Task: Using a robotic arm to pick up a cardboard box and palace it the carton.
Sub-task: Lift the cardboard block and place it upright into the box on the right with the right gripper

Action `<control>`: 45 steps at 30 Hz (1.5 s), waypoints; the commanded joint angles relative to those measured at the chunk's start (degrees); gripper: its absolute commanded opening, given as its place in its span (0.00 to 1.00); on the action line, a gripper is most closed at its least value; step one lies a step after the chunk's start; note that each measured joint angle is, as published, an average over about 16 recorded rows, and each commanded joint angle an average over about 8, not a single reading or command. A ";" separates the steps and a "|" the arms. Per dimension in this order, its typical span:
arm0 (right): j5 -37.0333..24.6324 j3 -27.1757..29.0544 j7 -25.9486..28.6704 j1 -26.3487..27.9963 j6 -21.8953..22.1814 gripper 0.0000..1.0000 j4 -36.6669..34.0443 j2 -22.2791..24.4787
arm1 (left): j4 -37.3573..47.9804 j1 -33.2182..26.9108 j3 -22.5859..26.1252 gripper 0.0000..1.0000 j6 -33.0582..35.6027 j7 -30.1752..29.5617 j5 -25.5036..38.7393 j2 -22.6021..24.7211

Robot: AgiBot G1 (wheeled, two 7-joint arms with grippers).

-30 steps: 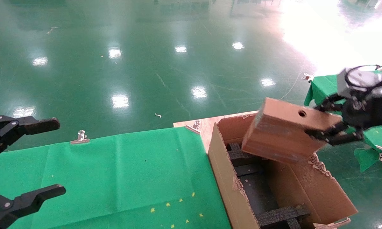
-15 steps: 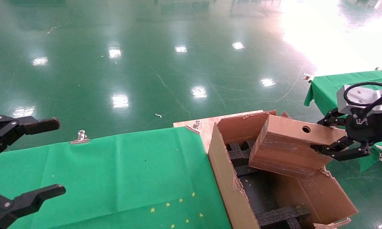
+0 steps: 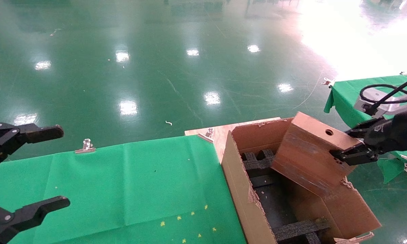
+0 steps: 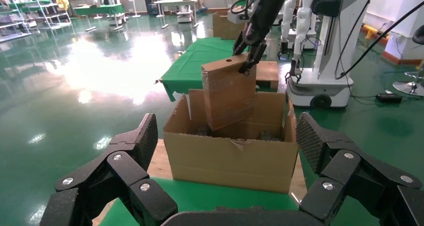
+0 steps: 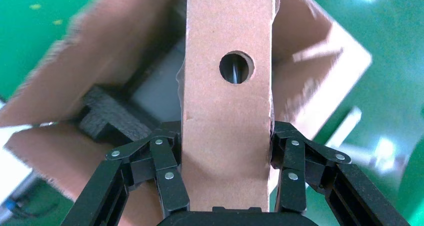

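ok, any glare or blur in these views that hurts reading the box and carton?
Head view: floor blown out at far right, lamp reflections elsewhere; cardboard box and carton evenly lit. Left wrist view: floor glare behind, box sharp. Right wrist view: carton behind smeared and soft; box face and right gripper crisp.

Glossy green floor (image 3: 176, 67) mirroring ceiling lights, glare at far right, green cloth (image 3: 129, 183) clipped over a wooden surface (image 3: 220, 132), shelving (image 4: 25, 15) and tables (image 4: 102, 9) far off.

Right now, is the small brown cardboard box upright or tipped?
Tipped: small brown cardboard box leans, lower end inside large brown carton, right end effector clamping its top.
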 commanded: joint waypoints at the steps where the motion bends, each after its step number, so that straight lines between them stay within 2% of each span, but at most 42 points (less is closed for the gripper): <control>1: -0.86 -0.51 4.18 -0.58 1.99 0.00 1.04 0.54 | 0.00 0.00 0.00 1.00 0.00 0.00 0.00 0.00; 10: -5.17 -2.67 30.04 -2.69 11.53 0.00 12.09 6.20 | 0.00 0.00 0.00 1.00 0.00 0.00 0.00 0.00; 14: -6.74 -3.31 38.19 -2.97 13.49 0.00 15.76 7.76 | 0.01 0.01 0.00 1.00 -0.01 0.00 0.00 0.00; 19: -7.69 -3.72 41.31 -3.06 14.26 0.00 18.22 8.58 | 0.02 0.02 0.00 1.00 -0.03 0.00 0.00 -0.01; 24: -7.71 -3.64 40.27 -3.02 14.12 0.00 17.43 8.34 | 0.02 0.01 0.00 1.00 -0.02 0.00 0.00 -0.01; 27: -8.16 -3.72 41.50 -3.20 14.93 0.00 17.29 8.17 | 0.02 0.01 0.00 1.00 -0.02 0.01 0.00 -0.01; 37: -15.83 -5.94 52.49 -5.60 21.61 0.00 23.48 8.76 | 0.02 0.01 0.01 1.00 -0.02 0.01 0.00 -0.01; 45: -19.03 -7.60 57.22 -7.62 23.24 0.00 24.71 7.92 | 0.03 0.01 0.01 1.00 -0.03 0.01 0.00 -0.01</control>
